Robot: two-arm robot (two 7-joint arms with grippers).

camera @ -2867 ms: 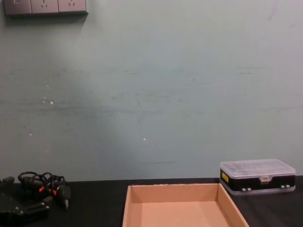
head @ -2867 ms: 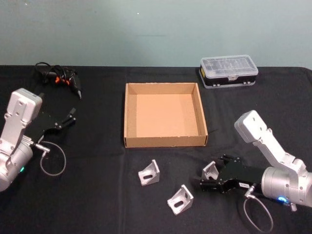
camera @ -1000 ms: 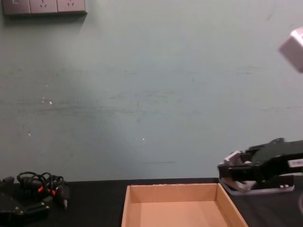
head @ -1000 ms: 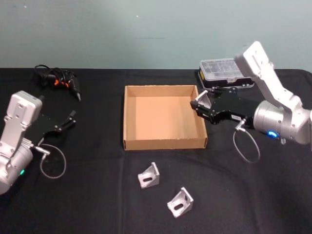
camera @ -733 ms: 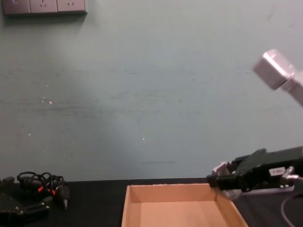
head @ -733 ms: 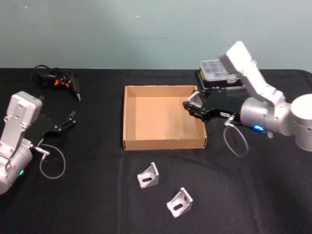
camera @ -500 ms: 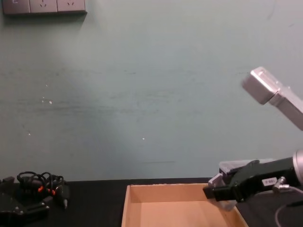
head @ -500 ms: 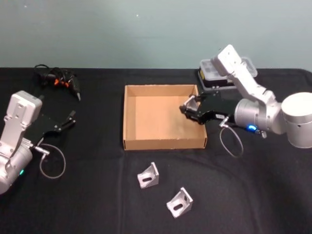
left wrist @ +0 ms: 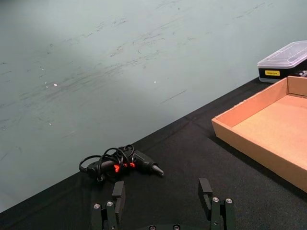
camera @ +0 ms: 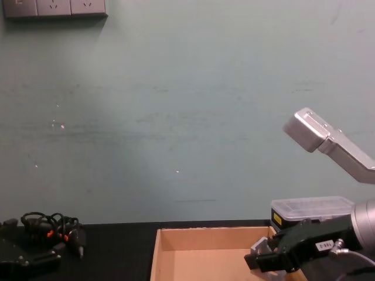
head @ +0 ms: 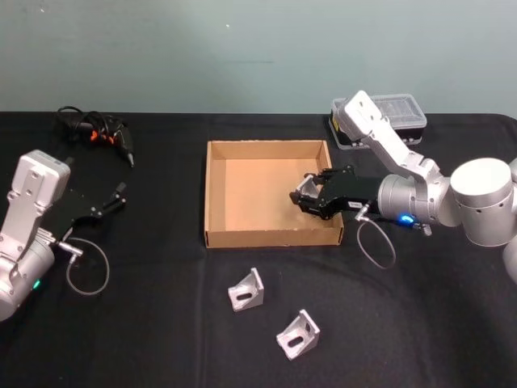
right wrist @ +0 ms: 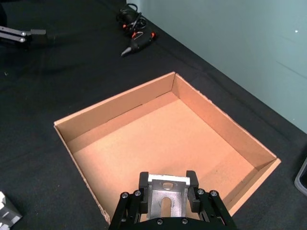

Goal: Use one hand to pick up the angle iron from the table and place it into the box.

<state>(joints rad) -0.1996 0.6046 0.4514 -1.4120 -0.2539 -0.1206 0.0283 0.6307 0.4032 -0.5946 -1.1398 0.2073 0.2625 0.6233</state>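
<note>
Three angle irons (head: 246, 289) (head: 298, 334) (right wrist: 166, 199) are showing, one in the right gripper (head: 299, 198), plus one box (head: 271, 237), one plastic case (head: 396, 109), one corded tool (head: 101, 131).

Nothing legible anywhere. On the side of the right gripper (camera: 262, 261), a small white label (camera: 321, 245) with a few dark marks, too small to read. Just behind that gripper, on the black base of the clear-lidded plastic case (camera: 313, 208), a yellow sticker (camera: 276, 221) with dark print, likewise unreadable. High on the wall, far to the gripper's left, a row of sockets (camera: 55, 8) with no readable marking.
</note>
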